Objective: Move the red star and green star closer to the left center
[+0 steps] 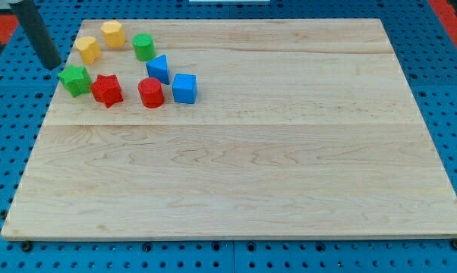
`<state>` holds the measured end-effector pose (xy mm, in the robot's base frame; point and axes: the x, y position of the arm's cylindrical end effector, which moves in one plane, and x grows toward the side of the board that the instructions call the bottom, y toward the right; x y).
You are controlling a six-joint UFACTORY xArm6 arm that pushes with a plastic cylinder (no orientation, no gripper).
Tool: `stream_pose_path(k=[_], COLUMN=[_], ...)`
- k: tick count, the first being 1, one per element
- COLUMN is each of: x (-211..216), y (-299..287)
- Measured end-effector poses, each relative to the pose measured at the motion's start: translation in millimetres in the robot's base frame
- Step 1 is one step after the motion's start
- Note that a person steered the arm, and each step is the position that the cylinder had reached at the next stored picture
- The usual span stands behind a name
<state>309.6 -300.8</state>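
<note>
**Tip position above the star pair, upper-left board**

Camera view. Board (236,174) is a pale wooden panel on a blue perforated base. All blocks sit clustered in the view's upper left; no other block lies elsewhere on it.

Tool state: the arm carries no fingers, only a dark rod, so nothing can be gripped; contact is by pushing alone. My tip (52,67) sits at the board's left edge, just above and left of the green star (75,79), near it but apparently not touching.

Task blocks: the green star lies close to the left edge. The red star (106,89) is just beside it on the view's right; whether the two touch cannot be told. Both lie above the left-centre area.

Other blocks:
- yellow block (88,48) and a second yellow block (112,33), above the stars
- green cylinder (143,46)
- red cylinder (150,92), right of the red star
- blue block (159,69) and blue cube (184,88)

Judgement: the tip's placement on the far side of the stars suits a push toward the view's bottom, which would carry the green star down the left edge. The red star probably needs a separate push or a shared line of contact.
</note>
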Motion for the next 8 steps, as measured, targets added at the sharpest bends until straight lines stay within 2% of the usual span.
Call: stream_pose_path(k=[1, 2, 4, 6, 7, 8], x=[21, 25, 47, 68, 108, 114], y=[14, 32, 32, 22, 8, -2])
